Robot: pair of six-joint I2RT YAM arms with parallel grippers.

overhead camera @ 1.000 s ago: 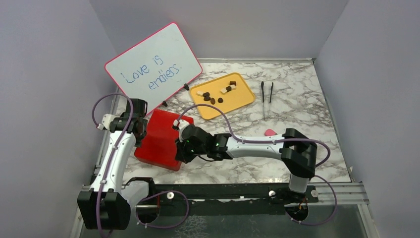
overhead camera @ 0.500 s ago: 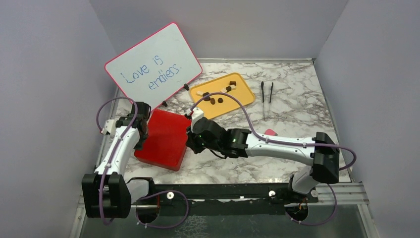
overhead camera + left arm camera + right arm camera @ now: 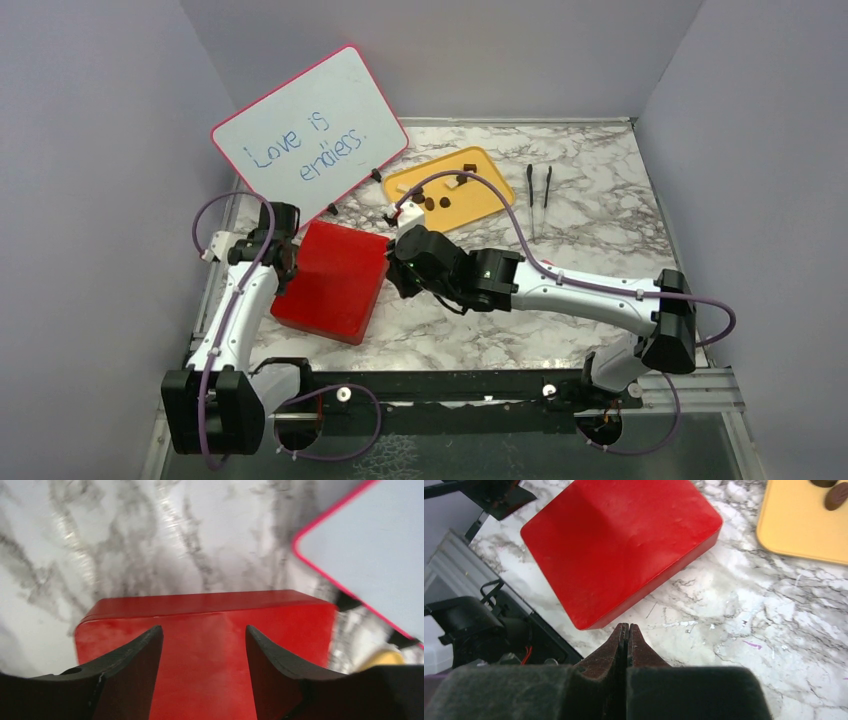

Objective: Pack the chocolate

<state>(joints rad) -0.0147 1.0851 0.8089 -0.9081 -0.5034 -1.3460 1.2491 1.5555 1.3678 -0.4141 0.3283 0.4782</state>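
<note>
The glossy red rectangular box (image 3: 210, 615) lies directly under the left pincer (image 3: 203, 628); far right, the marble surface (image 3: 620, 220) is open.

Dark brown chocolate (image 3: 430, 203), yellow tray (image 3: 475, 208), red box (image 3: 330, 280), grey-veined white table (image 3: 600, 230).

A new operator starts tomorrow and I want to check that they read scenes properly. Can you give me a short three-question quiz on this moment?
1. Fill in: the jaws of the left arm stand ____ above the red box.
2. The chocolates lie: A in the red box, B on the yellow tray, C on the whiteboard.
3. True or false: the jaws of the right arm are shut on a chocolate.
Key: 1 open. 2 B. 3 false: they are shut with nothing between them.
</note>
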